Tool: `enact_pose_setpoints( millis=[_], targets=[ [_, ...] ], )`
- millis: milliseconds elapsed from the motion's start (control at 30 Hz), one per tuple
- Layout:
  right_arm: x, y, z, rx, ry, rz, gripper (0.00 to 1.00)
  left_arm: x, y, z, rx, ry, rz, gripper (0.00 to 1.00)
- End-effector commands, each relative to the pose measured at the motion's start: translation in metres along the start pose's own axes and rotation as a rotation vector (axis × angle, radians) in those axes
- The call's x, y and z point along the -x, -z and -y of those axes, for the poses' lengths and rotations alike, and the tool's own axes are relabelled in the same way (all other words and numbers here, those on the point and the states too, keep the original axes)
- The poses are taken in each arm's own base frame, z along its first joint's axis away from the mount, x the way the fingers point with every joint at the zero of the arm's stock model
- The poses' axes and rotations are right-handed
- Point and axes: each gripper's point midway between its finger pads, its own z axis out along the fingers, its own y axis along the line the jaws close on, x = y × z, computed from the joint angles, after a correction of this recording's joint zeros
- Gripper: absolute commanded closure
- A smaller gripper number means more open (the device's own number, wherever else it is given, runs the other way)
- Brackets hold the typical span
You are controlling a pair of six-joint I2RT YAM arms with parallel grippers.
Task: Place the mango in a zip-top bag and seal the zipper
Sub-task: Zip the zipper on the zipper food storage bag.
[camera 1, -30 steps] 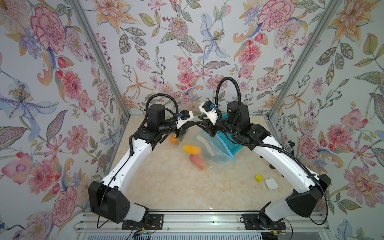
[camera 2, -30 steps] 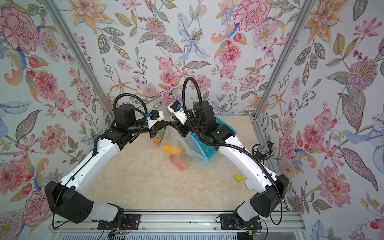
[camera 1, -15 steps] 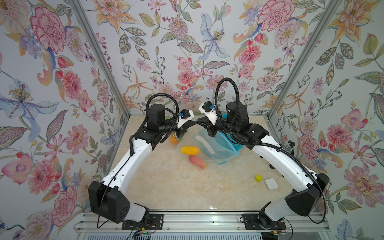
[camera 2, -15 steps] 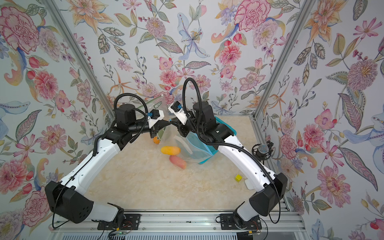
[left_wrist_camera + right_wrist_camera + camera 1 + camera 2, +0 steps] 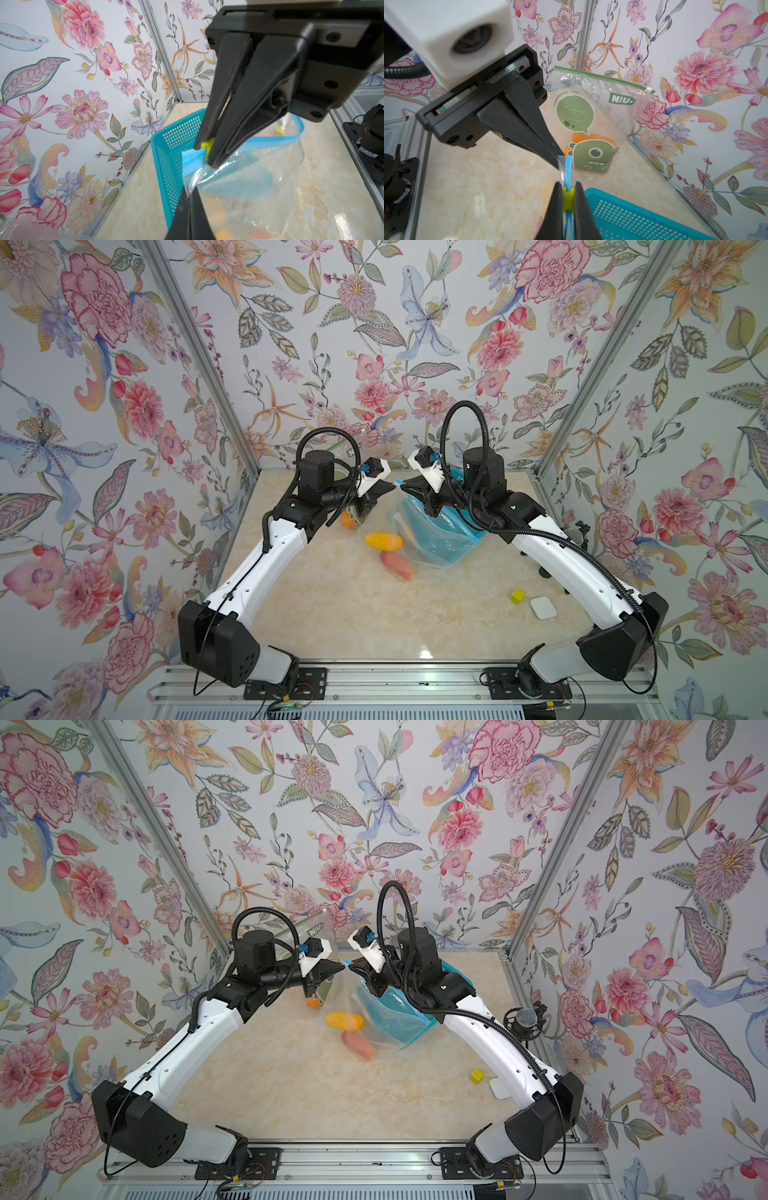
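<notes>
Grippers meet tip to tip at the far middle of the marble table [image 5: 332, 614], raised above it in both top views. We note the left gripper [image 5: 392, 488] and right gripper [image 5: 403, 489] both closed on the top edge of the zip-top bag [image 5: 436, 537]. The bag hangs from them, blue-tinted, sagging to the right and nearer. The mango [image 5: 384, 541], yellow-orange, lies on the near side of the pinch, below the tips and apart from both. It sits at the bag's lower left edge; we cannot tell whether it is inside the film or only against it. A pinkish oblong fruit [image 5: 397, 565] lies just nearer. A yellow cube [image 5: 517, 596] and a white pad [image 5: 543, 608] sit near right.

Left wrist view: the left gripper [image 5: 188, 193] is pressed together on the bag's clear corner. The right gripper [image 5: 207, 160] is clamped on the yellow slider [image 5: 206, 145] at the end of the blue zipper strip [image 5: 270, 141]. Orange blurs show through the film. A teal basket [image 5: 176, 135] stands behind.

Right wrist view: the right gripper [image 5: 568, 185] squeezes the slider, and the left gripper [image 5: 559, 163] pinches the film just beyond it. A green-printed bag [image 5: 591, 104] leans on the far wall, with an orange fruit [image 5: 591, 137] at its foot.
</notes>
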Motion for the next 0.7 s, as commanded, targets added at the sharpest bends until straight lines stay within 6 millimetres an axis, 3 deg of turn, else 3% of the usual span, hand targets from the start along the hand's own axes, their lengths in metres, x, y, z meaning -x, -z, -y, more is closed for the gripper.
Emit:
enact_pose_setpoints(
  millis=[0, 267, 667],
  targets=[
    [0.003, 0.023, 0.006, -0.038, 0.021, 0.009, 0.96, 0.007, 0.014, -0.02, 0.1, -0.001, 0.011, 1.0],
    [-0.012, 0.022, 0.003, -0.03, 0.006, -0.019, 0.97, 0.007, 0.017, -0.028, 0.132, 0.016, 0.01, 1.0],
    [-0.03, 0.04, 0.007, -0.066, -0.009, -0.04, 0.96, 0.0, 0.027, -0.046, 0.219, 0.071, 0.004, 1.0]
  ],
)
